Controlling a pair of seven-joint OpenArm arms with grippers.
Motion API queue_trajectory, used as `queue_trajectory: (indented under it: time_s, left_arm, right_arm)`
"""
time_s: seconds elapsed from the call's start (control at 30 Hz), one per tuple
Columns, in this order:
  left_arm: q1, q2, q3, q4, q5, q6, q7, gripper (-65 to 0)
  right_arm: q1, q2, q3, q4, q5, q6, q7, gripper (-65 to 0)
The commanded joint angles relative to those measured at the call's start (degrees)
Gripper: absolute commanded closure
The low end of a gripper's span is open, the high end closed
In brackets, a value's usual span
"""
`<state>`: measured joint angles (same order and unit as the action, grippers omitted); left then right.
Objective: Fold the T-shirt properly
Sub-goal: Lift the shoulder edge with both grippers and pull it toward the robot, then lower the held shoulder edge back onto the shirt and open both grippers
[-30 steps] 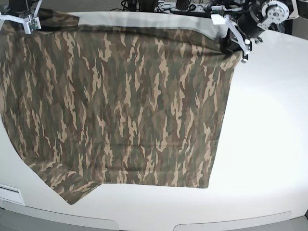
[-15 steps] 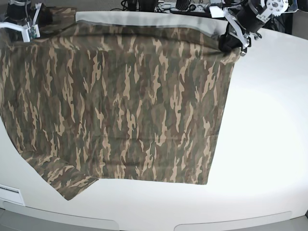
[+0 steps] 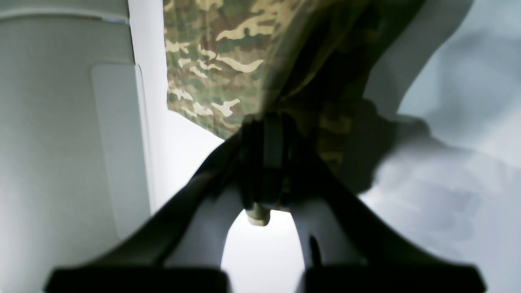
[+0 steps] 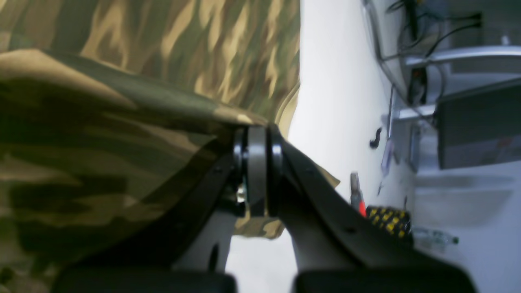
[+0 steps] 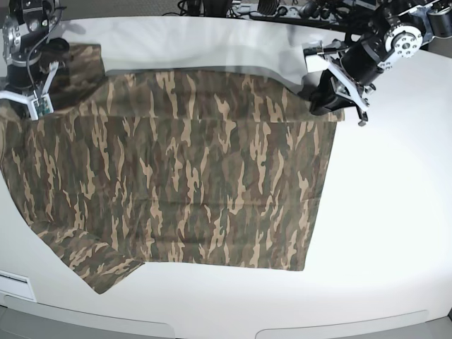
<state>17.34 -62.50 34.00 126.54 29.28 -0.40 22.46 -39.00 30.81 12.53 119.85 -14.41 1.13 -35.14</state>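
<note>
Base view: camouflage T-shirt (image 5: 183, 183) spread flat, far edge pinched by left tool (image 5: 337, 99) and right tool (image 5: 32, 102)

A robotics lab: white rounded worktable (image 5: 395, 212), tangled cables (image 4: 411, 24) and equipment racks (image 4: 476, 122) behind it.

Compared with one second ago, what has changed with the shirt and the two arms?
Both grippers, the left gripper and the right gripper, have carried the far edge of the camouflage T-shirt toward the near side, so a fold is beginning and more of the white table shows beyond the cloth. Both grips stayed shut on the fabric. The near hem and the near sleeve stayed where they were.
</note>
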Motion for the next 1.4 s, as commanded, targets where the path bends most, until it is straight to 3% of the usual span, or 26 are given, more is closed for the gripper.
queue_trajectory:
  time_s: [0.0,0.2,0.37,0.73,0.83,0.87,0.93,0.97,1.03,1.23,1.37]
  left_arm:
    - [-0.2,-0.4,-1.0,-0.1,0.2,1.0,-0.2,0.0]
    - [-2.8,2.2,-2.2,-5.2,-0.1,1.0,-2.4,0.0]
    - [-7.1,5.8,-2.2,-10.3,-6.2,0.9,-4.5,0.0]
    - [-13.8,8.7,-2.2,-13.6,-13.7,-11.5,-9.2,0.0]
    - [-15.3,8.9,-2.2,-13.6,-14.0,-12.1,-9.1,0.0]
    - [-15.5,8.8,-2.2,-13.6,-14.6,-11.7,-8.6,-8.3]
    - [-15.4,8.9,-2.2,-13.6,-15.6,-10.5,-6.5,-26.9]
    - [-15.4,9.1,-2.2,-13.6,-16.9,-10.1,-5.8,-31.9]
    - [-15.3,9.2,-2.2,-13.6,-19.9,-9.9,-5.7,-33.4]
    - [-15.1,9.2,-2.2,-13.6,-21.0,-10.2,-5.6,-33.4]
    - [-15.2,9.2,-2.2,-13.6,-19.1,-6.6,-5.3,-33.4]
  right_arm:
    - [0.0,1.0,0.7,0.3,-0.7,-0.8,0.4,0.0]
    - [0.0,1.4,0.7,0.0,-0.7,-1.8,0.5,0.0]
    - [0.0,1.4,0.7,0.0,-0.5,-1.7,2.2,0.0]
    - [2.2,1.4,0.7,0.0,4.6,-0.8,4.5,0.0]
    - [4.1,1.4,0.7,0.0,5.9,-2.0,3.5,0.0]
    - [4.7,1.4,0.7,0.0,5.8,-2.5,2.1,-2.3]
    - [5.4,1.4,0.7,0.0,5.4,-4.8,0.1,-21.6]
    - [5.5,1.4,0.7,0.0,5.4,-6.2,-0.4,-31.4]
    - [5.3,1.3,0.7,0.0,6.3,-6.9,-1.2,-44.1]
    - [5.2,1.3,0.7,0.3,13.0,-0.6,-8.5,-45.0]
    - [3.0,1.3,0.7,2.3,19.2,1.8,-12.9,-45.0]
